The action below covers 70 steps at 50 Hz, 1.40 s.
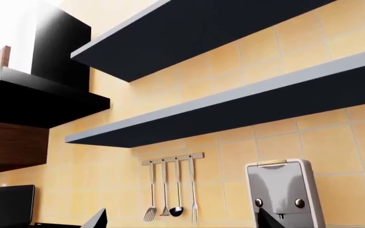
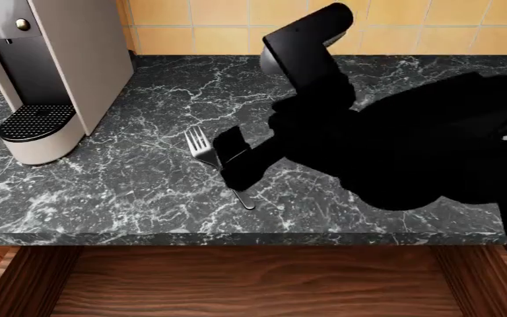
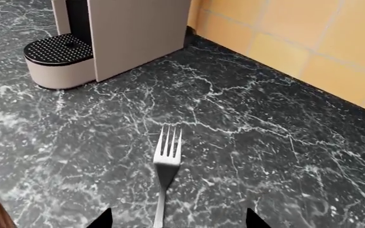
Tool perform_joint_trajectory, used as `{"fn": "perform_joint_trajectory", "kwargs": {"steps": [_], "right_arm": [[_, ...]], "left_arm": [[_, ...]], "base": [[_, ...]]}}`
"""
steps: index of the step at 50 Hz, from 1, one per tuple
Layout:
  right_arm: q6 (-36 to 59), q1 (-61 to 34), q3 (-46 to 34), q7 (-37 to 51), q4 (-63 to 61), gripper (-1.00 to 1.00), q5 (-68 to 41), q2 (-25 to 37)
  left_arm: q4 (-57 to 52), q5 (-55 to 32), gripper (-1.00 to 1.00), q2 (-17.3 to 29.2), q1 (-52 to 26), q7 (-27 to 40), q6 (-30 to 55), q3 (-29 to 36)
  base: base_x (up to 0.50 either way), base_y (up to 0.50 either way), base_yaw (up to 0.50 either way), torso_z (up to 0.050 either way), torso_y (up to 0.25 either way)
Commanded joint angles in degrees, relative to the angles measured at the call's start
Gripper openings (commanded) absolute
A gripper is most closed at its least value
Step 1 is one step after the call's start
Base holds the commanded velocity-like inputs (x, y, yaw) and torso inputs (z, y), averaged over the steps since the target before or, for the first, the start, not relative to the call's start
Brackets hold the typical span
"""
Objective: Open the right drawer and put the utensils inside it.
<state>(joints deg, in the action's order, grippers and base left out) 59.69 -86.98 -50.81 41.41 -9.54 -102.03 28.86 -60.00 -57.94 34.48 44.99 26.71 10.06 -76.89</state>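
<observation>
A slim grey four-tined fork (image 2: 201,146) lies flat on the black marble countertop (image 2: 130,191), tines toward the wall. My right gripper (image 2: 229,165) hangs low over its handle, covering the middle of it. In the right wrist view the fork (image 3: 167,161) runs between the two dark fingertips (image 3: 103,220), and the right gripper (image 3: 178,221) stands open and touches nothing. The right drawer (image 2: 253,284) is pulled out below the counter edge, showing a bare wood-grain bottom. My left gripper (image 1: 182,221) is open and empty, raised and facing the tiled wall.
A white coffee machine (image 2: 47,72) stands at the counter's back left. In the left wrist view I see two dark wall shelves (image 1: 233,107), a black range hood (image 1: 36,95) and a rail of hanging kitchen tools (image 1: 169,190).
</observation>
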Motion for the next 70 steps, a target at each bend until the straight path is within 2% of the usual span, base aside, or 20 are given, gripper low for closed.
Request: {"fn": "perform_joint_trajectory", "kwargs": {"steps": [1, 10, 31, 44, 70], "right_arm": [[-0.8, 0.8, -2.9, 6.1, 3.9, 1.0, -1.6, -5.2], [-3.2, 3.3, -4.2, 7.7, 6.7, 1.0, -0.1, -8.3], [-11.4, 7.5, -3.8, 1.8, 18.6, 1.0, 6.6, -12.1], [-12.6, 7.9, -6.1, -4.9, 25.3, 1.0, 10.3, -15.1], [-12.7, 8.3, -10.2, -11.1, 31.2, 1.0, 14.3, -18.3]], "left_arm": [[0.0, 0.7, 1.0, -0.1, 0.0, 0.2, -0.3, 0.9], [0.0, 1.5, 1.0, 0.1, 0.0, 0.5, -0.6, 2.0], [0.0, 1.9, 1.0, -0.3, 0.0, 0.3, -0.8, 2.5], [0.0, 2.5, 1.0, 0.0, 0.0, 0.7, -0.8, 3.3], [0.0, 3.7, 1.0, -0.5, 0.0, 0.5, -1.3, 4.6]], "base": [[0.0, 0.0, 0.0, 0.0, 0.0], [0.0, 0.0, 0.0, 0.0, 0.0], [0.0, 0.0, 0.0, 0.0, 0.0], [0.0, 0.0, 0.0, 0.0, 0.0], [0.0, 0.0, 0.0, 0.0, 0.0]]}}
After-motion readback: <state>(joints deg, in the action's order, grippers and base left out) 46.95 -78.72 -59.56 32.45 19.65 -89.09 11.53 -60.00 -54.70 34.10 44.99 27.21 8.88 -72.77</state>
